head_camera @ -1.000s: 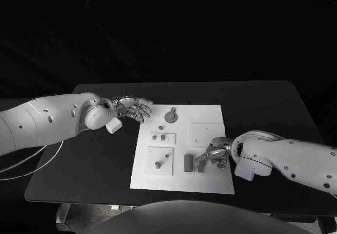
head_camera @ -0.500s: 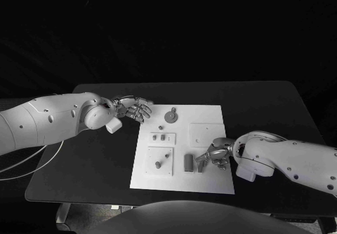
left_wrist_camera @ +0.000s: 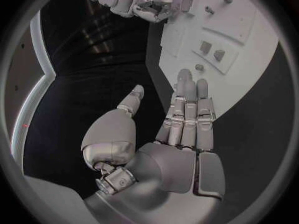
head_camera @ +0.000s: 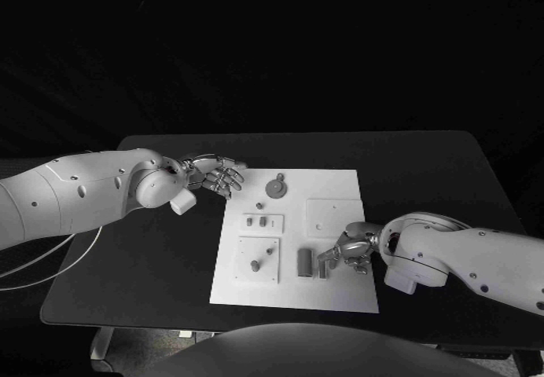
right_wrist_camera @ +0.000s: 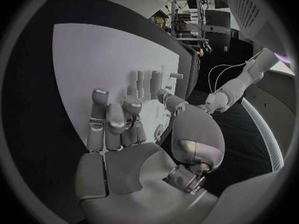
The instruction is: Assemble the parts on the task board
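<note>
Matt white task board on a matt black table — hands glossy metal.

Black table, matte, rounded corners, dark floor around it. White cable loops over table's left edge and runs off picture's left side. Light patch of floor shows below table's near edge.

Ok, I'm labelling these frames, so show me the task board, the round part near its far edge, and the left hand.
task board (head_camera: 340, 184), head view, bare white surface by its far right corner.
round part (head_camera: 276, 188), head view, middle of the disc.
left hand (head_camera: 213, 176), head view, middle of the hand.
</note>
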`<control>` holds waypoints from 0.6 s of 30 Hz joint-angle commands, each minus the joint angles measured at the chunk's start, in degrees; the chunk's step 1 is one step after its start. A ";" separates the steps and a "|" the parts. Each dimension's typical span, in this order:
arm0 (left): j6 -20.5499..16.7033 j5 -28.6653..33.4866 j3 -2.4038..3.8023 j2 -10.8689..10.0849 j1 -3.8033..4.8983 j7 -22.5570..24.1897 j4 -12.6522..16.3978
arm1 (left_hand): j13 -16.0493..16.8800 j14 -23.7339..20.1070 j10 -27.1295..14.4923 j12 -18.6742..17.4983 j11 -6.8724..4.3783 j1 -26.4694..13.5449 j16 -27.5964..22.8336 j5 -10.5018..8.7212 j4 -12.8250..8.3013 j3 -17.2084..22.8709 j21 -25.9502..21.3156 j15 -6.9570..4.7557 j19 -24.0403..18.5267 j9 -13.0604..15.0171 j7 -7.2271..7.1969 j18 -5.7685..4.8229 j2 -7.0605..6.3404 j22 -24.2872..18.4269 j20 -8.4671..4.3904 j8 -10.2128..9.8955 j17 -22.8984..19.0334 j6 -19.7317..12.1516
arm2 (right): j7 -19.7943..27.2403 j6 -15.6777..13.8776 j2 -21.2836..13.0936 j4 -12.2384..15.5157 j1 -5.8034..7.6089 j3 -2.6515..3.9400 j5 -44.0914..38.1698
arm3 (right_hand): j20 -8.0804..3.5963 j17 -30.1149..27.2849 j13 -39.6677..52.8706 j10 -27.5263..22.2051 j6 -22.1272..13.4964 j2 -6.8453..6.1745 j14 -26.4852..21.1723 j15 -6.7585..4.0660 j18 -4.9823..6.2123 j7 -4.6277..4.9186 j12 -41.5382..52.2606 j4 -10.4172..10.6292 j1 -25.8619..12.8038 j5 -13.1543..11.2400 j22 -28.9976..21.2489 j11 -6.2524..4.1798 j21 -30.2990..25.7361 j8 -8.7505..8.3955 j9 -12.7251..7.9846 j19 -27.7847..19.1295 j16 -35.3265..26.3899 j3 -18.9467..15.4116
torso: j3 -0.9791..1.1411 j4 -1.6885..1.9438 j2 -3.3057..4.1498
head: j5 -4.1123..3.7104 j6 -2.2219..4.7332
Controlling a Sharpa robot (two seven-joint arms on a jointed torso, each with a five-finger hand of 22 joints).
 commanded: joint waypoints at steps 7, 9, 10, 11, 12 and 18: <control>0.85 -0.09 0.02 0.01 0.09 0.10 0.08 | -0.09 0.28 0.41 0.13 0.00 -0.36 0.03 0.12 -0.13 0.25 -0.32 0.06 0.40 0.02 0.01 0.83 -0.14 0.07 0.16 0.36 -0.01 0.13 | 0.75 -0.36 -0.12 -0.07 0.12 0.00 -2.32 | -0.43 -0.03 0.04 -0.24 -0.02 -0.01 0.18 -0.24 0.76 -0.10 0.22 0.21 -0.48 -0.20 1.12 -0.10 -0.02 0.23 0.06 0.14 0.18 0.09 | 0.02 0.01 0.01 | -0.01 0.09; 0.86 -0.10 0.02 0.02 0.09 0.12 0.04 | -0.09 0.28 0.41 0.13 0.00 -0.36 0.04 0.12 -0.13 0.25 -0.32 0.06 0.40 0.02 0.00 0.83 -0.14 0.07 0.16 0.36 -0.01 0.13 | 0.97 -0.82 -0.26 -0.23 0.12 0.01 -2.65 | -0.47 -0.08 0.04 -0.22 -0.03 0.15 0.18 -0.26 0.76 -0.11 0.23 0.22 -0.40 -0.19 1.11 -0.12 0.00 0.23 0.07 0.18 0.18 0.20 | 0.02 0.00 0.01 | -0.01 0.13; 0.86 -0.11 0.02 0.02 0.09 0.13 0.03 | -0.09 0.28 0.41 0.13 0.00 -0.36 0.04 0.12 -0.14 0.26 -0.32 0.06 0.40 0.01 0.00 0.83 -0.15 0.07 0.16 0.36 -0.01 0.13 | 1.28 -1.17 -0.34 -0.33 0.12 0.01 -2.76 | -0.50 -0.01 0.03 -0.21 -0.04 0.24 0.23 -0.28 0.76 -0.12 0.24 0.18 -0.30 -0.18 1.11 -0.13 0.02 0.24 0.08 0.20 0.20 0.28 | 0.02 0.00 0.01 | -0.03 0.19; 0.84 -0.12 0.02 0.03 0.09 0.15 0.00 | -0.10 0.28 0.41 0.13 0.00 -0.35 0.04 0.12 -0.14 0.27 -0.32 0.06 0.41 0.01 0.00 0.83 -0.14 0.07 0.16 0.36 -0.01 0.12 | 1.55 -1.39 -0.39 -0.42 0.12 0.01 -2.77 | -0.50 -0.01 0.03 -0.21 -0.04 0.24 0.23 -0.28 0.76 -0.12 0.24 0.18 -0.30 -0.18 1.11 -0.13 0.02 0.24 0.08 0.20 0.20 0.28 | 0.02 0.00 0.01 | -0.03 0.19; 0.80 -0.12 0.02 0.05 0.09 0.16 -0.02 | -0.10 0.28 0.41 0.13 0.00 -0.34 0.04 0.12 -0.15 0.27 -0.32 0.05 0.40 0.01 0.00 0.83 -0.14 0.07 0.16 0.36 -0.01 0.12 | 2.25 -1.85 -0.44 -0.59 0.13 0.02 -2.76 | -0.62 -0.02 0.04 -0.17 -0.06 0.53 0.25 -0.32 0.76 -0.16 0.27 -0.41 0.56 -0.15 1.14 -0.15 0.09 0.25 0.11 0.26 0.22 0.57 | 0.03 -0.01 0.00 | -0.04 0.26; -0.06 -0.34 0.02 0.01 0.09 1.00 -0.02 | -0.11 0.32 0.46 0.15 -0.03 0.09 0.07 0.12 -0.42 0.47 -0.32 0.03 0.45 0.03 -0.02 0.85 -0.02 0.13 0.13 0.42 0.01 0.18 | 6.74 -4.38 -0.88 -1.57 0.26 0.33 -2.46 | -0.72 -0.06 0.00 -0.08 -0.15 1.61 0.39 -0.36 0.76 -0.13 0.34 -2.25 2.00 -0.29 1.11 -0.14 0.25 0.39 0.35 0.38 0.21 0.38 | 0.07 0.01 -0.01 | -0.16 0.74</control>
